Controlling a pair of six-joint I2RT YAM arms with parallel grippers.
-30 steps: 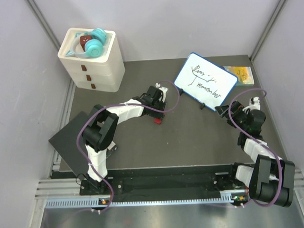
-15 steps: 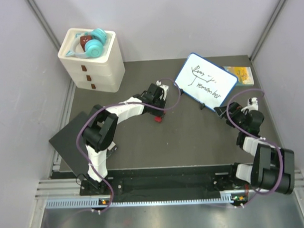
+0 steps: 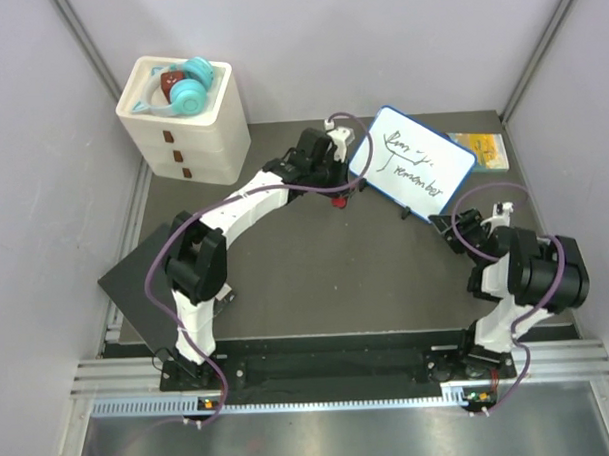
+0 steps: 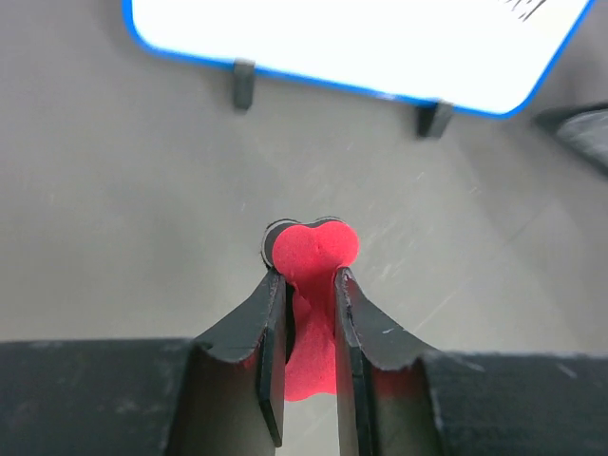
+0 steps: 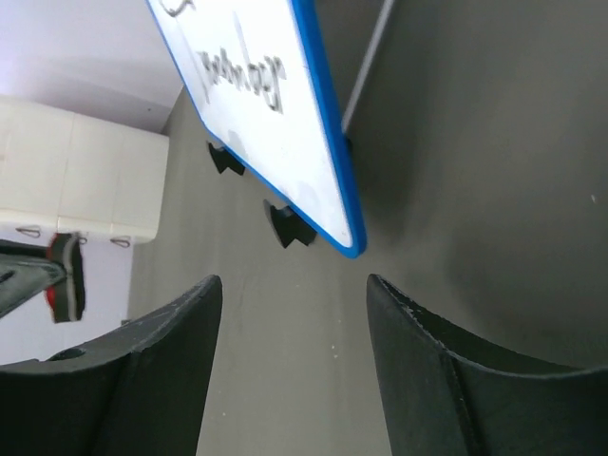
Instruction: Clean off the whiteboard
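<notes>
The whiteboard [image 3: 412,156] stands tilted on small black feet at the back right, with black handwriting on it. It also shows in the left wrist view [image 4: 361,43] and the right wrist view [image 5: 261,104]. My left gripper [image 3: 335,192] is shut on a red eraser [image 4: 309,285] and sits just left of the board's left edge, above the table. My right gripper [image 3: 447,226] is open and empty, just in front of the board's near right corner, its fingers [image 5: 161,361] either side of bare table.
A white three-drawer box [image 3: 186,122] holding teal headphones [image 3: 188,87] stands back left. A flat black panel [image 3: 146,284] lies at the left edge. A small colourful book [image 3: 482,150] lies behind the board. Grey walls close the sides.
My left gripper has carried the red eraser up and right, from the table's middle to the whiteboard's left edge. My right arm has turned at the wrist, its gripper staying near the board's corner.
</notes>
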